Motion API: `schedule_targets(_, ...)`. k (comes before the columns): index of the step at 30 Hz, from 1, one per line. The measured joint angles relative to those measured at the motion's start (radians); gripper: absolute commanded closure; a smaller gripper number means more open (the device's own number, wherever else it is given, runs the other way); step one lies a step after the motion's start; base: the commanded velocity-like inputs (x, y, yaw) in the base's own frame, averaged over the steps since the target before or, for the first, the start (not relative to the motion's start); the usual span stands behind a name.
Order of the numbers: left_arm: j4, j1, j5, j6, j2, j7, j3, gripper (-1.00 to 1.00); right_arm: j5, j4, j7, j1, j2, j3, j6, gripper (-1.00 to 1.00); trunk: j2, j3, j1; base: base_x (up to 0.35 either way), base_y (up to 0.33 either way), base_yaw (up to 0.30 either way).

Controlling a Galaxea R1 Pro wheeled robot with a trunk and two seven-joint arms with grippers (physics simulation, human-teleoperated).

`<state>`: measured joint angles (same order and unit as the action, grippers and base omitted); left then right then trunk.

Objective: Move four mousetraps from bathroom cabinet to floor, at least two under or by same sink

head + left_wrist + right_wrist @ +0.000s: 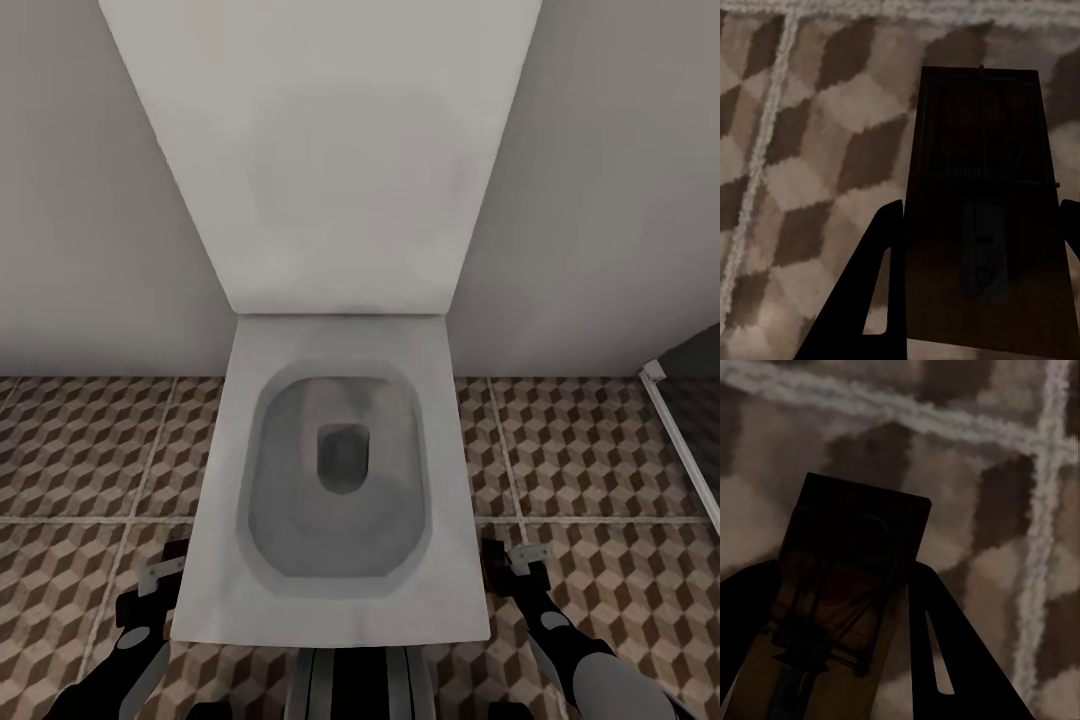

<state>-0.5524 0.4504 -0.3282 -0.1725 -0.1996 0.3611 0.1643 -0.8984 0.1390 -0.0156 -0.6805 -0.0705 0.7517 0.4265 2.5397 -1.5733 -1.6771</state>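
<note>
**White toilet ahead, one trap held in each gripper**

White ceramic takes the middle of my head view: a toilet [340, 480] with its lid standing up against the pale wall [90, 200]. Around it lies the bathroom floor [90, 450], tiles in a brown, beige and white cube pattern with pale grout lines. At the right edge of the frame I see a white shower frame [680, 440] with darker floor behind it.

My left gripper [160, 575] shows in the lower left of the head view, just beside the toilet bowl, and my right gripper [520, 560] in the lower right, also close to the bowl.

In the left wrist view, a mousetrap [979, 225] sits between the two dark fingers [874, 285], so this gripper is closed on it; the board with its wire spring looks dark in shadow, above the tiles. In the right wrist view, a second mousetrap [840, 607] is gripped between the fingers [945, 652]; I can see tan wood, the wire and a red spot. Both traps are above the patterned floor; whether they touch it, I cannot tell.
</note>
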Motion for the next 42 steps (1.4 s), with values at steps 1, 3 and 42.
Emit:
schedule_targets(1,0.000,0.000,0.000,0.000,0.000,0.000,0.000,1.00,0.002,0.000,0.000,0.000,0.000,0.000,0.000,1.00,0.000,0.000,0.000,0.000,0.000,0.000)
schedule_targets(3,0.000,0.000,0.000,0.000,0.000,0.000,0.000,1.00,0.003,0.000,0.000,0.000,0.000,0.001,0.001,1.00,0.000,0.000,0.000,0.000,0.000,0.000)
schedule_targets(42,0.000,0.000,-0.002,-0.002,0.002,-0.008,0.000,1.00,0.055,0.058,0.239,0.000,-0.057,0.007,0.068,1.00,0.000,0.000,0.000,0.000,0.000,0.000)
